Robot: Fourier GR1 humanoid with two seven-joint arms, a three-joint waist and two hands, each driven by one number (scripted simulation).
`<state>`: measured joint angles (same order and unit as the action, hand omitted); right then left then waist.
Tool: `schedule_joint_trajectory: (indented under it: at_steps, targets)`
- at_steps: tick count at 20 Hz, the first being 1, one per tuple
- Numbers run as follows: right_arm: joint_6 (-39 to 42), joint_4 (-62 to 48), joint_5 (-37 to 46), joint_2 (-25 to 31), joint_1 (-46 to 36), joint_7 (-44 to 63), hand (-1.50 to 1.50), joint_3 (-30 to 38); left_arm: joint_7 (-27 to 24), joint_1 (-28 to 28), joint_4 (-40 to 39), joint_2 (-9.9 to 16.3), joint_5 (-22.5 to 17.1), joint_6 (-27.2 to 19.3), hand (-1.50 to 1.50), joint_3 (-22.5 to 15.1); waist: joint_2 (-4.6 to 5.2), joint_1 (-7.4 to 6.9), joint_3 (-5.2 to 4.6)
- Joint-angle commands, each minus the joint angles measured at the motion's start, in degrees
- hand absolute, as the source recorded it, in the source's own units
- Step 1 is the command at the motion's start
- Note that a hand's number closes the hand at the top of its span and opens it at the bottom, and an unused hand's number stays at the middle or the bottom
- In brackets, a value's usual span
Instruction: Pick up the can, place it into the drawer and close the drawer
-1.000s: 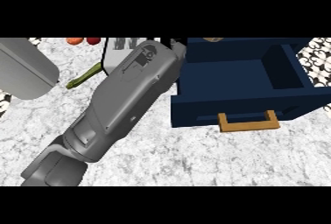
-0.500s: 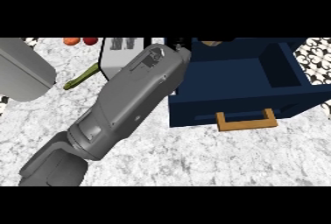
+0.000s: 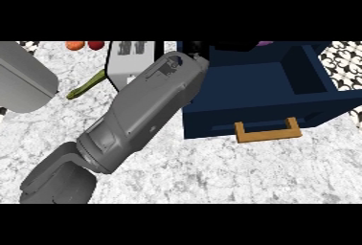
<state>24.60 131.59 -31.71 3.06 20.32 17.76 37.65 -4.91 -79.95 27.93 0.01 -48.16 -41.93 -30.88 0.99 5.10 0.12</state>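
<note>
While the drawer [image 3: 268, 91] stands open, a bit of the can shows; the robot hand's [image 3: 194, 48] state cannot be told.

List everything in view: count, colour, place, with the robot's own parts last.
Drawer: one, dark blue, open, right of centre.
Drawer handle: one, tan, on the drawer's front.
Counter: one, white and grey marble, under everything.
Round things: two, orange and red, top left edge; what they are cannot be told.
Green thing: one, long and thin, left of the forearm.
White object: one, dark-edged, top centre, partly behind the forearm.
Can: one, purple, top edge behind the drawer.
Grey object: one, far left.
Left forearm: one, grey, crossing diagonally toward the drawer's back left corner; its hand hidden.
</note>
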Motion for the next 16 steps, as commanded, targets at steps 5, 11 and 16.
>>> schedule_joint_trajectory:
  at_steps: [5, 11, 16]
  targets:
    - [-0.9, 1.7, 2.0, -0.9, -0.6, 1.6, -1.50, -1.4, -2.8, -0.8, -3.1, 0.0, -3.4, -2.2, -1.50, -1.9, 0.18, -0.11, -0.03]
    - [-1.2, 3.8, 2.8, -2.9, -0.1, 0.9, -1.50, -4.4, -4.6, -1.4, -3.3, 0.0, -6.3, -3.2, -1.50, -2.8, 0.26, 0.50, -0.02]
    - [3.1, 2.8, 7.4, 1.3, -2.8, -6.2, -1.50, 1.1, -7.2, 0.2, -2.0, 0.0, -8.2, -2.8, -1.50, -2.8, 0.04, -0.07, -0.01]
